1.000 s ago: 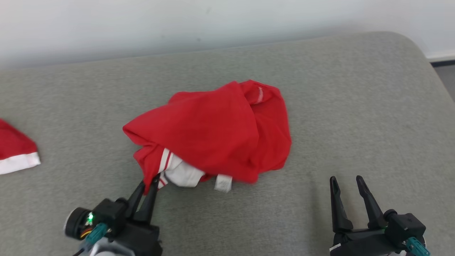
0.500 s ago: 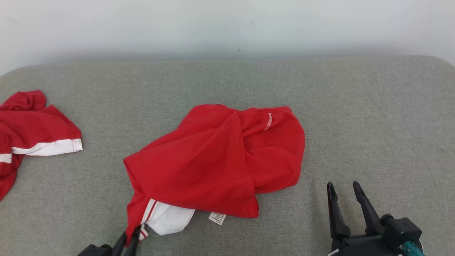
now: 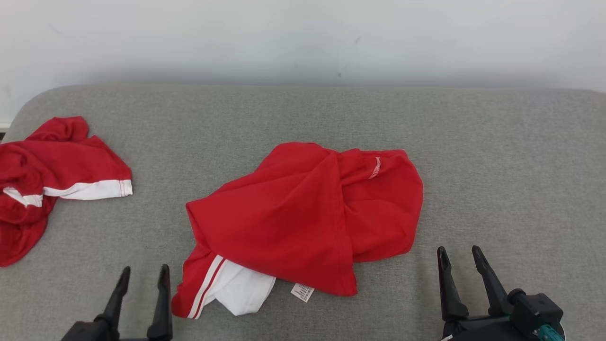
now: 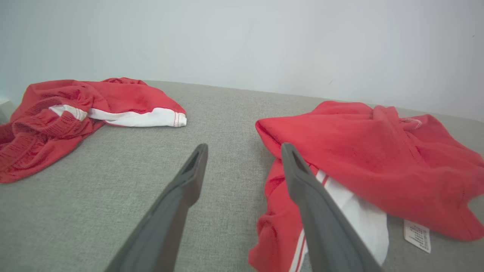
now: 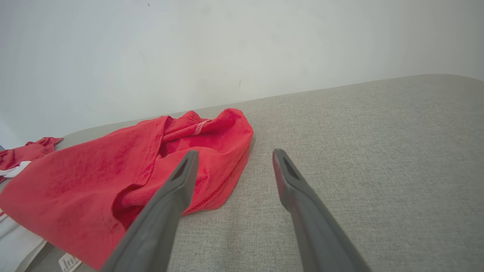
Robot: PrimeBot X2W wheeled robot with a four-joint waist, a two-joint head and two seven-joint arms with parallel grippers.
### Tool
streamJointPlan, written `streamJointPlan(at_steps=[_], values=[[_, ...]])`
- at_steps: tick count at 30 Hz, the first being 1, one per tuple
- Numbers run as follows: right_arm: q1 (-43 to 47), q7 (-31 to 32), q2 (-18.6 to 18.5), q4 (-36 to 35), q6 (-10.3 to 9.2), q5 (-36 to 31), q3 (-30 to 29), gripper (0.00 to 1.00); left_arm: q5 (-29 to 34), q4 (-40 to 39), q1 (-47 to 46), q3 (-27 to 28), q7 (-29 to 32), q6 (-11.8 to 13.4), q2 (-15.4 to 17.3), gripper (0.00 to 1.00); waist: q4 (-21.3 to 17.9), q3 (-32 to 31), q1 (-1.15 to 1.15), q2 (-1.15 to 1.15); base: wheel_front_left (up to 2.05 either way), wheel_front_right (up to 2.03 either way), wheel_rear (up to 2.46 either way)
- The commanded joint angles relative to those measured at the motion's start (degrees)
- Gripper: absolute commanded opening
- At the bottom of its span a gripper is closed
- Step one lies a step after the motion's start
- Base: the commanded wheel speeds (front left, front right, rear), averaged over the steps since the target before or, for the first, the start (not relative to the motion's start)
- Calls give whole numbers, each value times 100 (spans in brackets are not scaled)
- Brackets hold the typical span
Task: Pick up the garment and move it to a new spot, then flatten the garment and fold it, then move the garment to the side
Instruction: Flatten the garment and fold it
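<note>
The garment is a crumpled red piece with a white panel, stripes and a small label, lying in a heap in the middle of the grey cushion; it also appears at right in the left wrist view and at left in the right wrist view. My left gripper stands open just left of the garment's near corner, with nothing between its fingers. At the lower right my right gripper is open and apart from the cloth's right edge.
A second red garment with a white band lies bunched at the cushion's left end. The grey cushion runs to a white wall behind; its right third is bare fabric.
My left gripper has opened and let go of the garment's near corner, which now lies on the cushion. The camera has shifted, bringing more of the left garment into view. The right gripper stays open.
</note>
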Motion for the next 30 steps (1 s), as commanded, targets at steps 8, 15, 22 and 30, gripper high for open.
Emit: streamJointPlan(at_steps=[8,15,22,30], values=[[-43,-6,-3,94,-13,-142,191,100,467,-477,234,702,-16,-11,-446,100,194,46,0,0,0,0,0],[-259,-6,0,587,-13,-184,985,100,452,-328,242,793,-16,-16,-546,100,233,70,0,0,0,0,0],[-755,-7,-1,1548,-13,-212,1677,100,320,-235,105,640,-16,-12,-556,100,443,83,0,0,0,0,0],[-1342,-6,-5,2475,-13,-124,1859,16,215,-204,135,560,-16,-11,-557,100,732,97,0,0,0,0,0]])
